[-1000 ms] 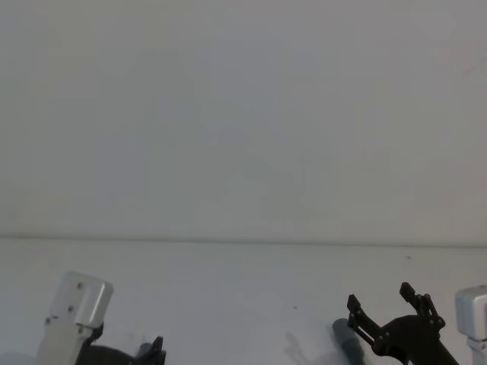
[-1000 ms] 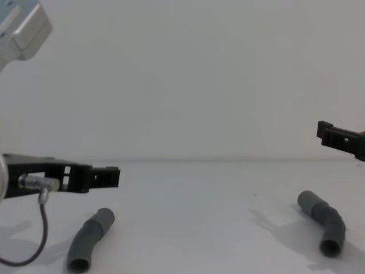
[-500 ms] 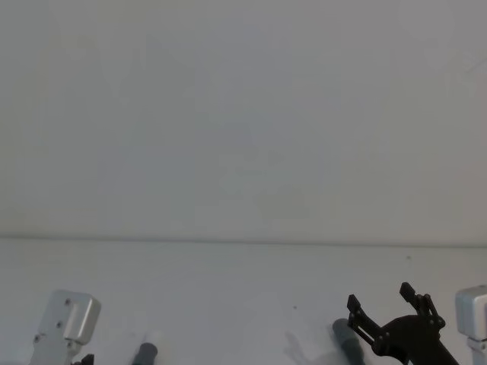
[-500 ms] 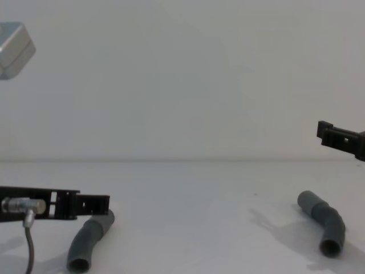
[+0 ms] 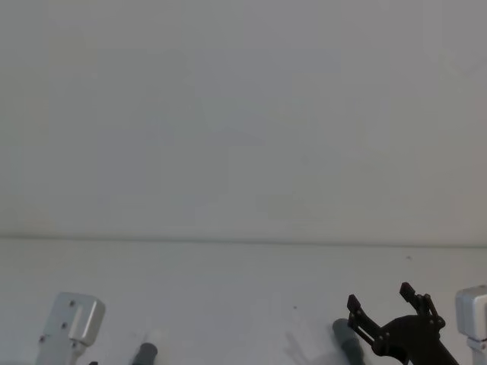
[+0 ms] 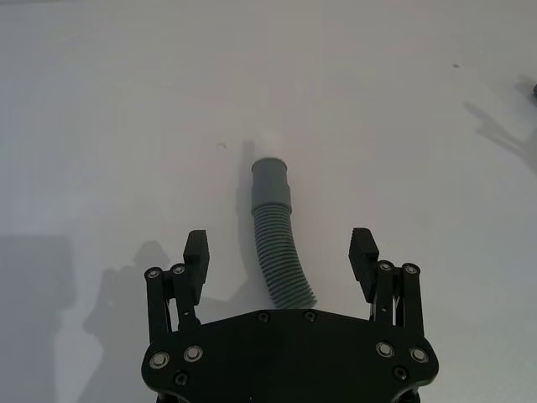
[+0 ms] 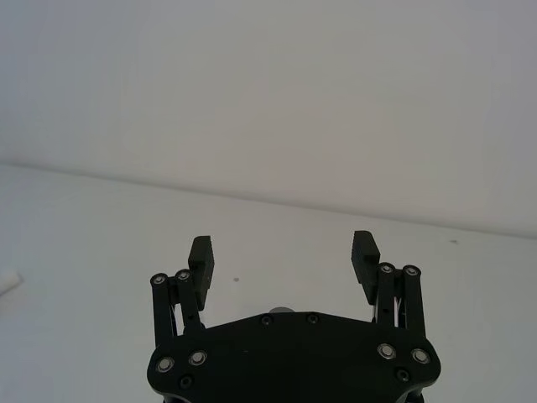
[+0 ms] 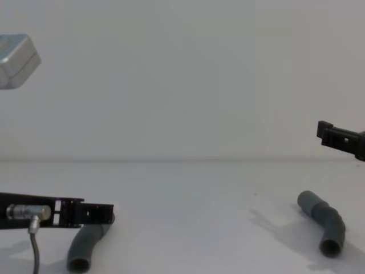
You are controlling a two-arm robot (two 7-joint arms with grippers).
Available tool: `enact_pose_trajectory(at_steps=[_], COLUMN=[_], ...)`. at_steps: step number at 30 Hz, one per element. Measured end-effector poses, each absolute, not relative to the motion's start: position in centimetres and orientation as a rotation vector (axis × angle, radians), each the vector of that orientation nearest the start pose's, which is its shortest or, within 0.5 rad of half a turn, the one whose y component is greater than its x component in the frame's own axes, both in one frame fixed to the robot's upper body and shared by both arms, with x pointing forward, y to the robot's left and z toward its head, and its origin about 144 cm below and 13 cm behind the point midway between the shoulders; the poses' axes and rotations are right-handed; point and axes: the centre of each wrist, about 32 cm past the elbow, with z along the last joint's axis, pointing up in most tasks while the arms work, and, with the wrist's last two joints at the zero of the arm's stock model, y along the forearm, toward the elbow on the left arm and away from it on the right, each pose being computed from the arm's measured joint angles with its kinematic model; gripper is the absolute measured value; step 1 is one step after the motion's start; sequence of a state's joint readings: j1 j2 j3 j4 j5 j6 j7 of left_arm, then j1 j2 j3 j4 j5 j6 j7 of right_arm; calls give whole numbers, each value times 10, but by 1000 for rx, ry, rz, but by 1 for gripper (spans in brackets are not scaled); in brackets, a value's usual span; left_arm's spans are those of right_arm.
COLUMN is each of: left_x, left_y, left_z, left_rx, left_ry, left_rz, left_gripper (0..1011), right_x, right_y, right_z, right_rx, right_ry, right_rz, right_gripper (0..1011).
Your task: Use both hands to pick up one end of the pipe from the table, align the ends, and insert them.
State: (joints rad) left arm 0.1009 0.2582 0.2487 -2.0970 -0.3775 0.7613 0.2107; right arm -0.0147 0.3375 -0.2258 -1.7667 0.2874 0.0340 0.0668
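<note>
Two dark grey ribbed pipe pieces lie on the white table. The left pipe piece lies near the front left; its smooth grey cuff points away from me. My left gripper is open and low over the table, above this piece without touching it; it also shows from the side as the left gripper. The right pipe piece lies bent at the front right. My right gripper is open and empty, and it hangs well above that piece as the right gripper.
A plain pale wall stands behind the table's far edge. The silver left arm link hangs at the upper left, and a cable runs down from the left wrist. White table surface lies between the two pieces.
My left gripper has dropped towards the left pipe piece but is still above it. The right gripper and both pieces have stayed put.
</note>
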Motion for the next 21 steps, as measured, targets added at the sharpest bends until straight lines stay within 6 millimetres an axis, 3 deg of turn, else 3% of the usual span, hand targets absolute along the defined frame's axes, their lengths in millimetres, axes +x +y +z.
enact_pose_trajectory(at_steps=[21], left_x=[403], left_y=[185], left_z=[1259], left_rx=[339], left_ry=[381], left_rz=[1335], left_gripper=[1001], right_x=[443], right_y=[-237], right_z=[1189], right_rx=[26], right_ry=[-75], right_rz=[-1229], right_gripper=[1001])
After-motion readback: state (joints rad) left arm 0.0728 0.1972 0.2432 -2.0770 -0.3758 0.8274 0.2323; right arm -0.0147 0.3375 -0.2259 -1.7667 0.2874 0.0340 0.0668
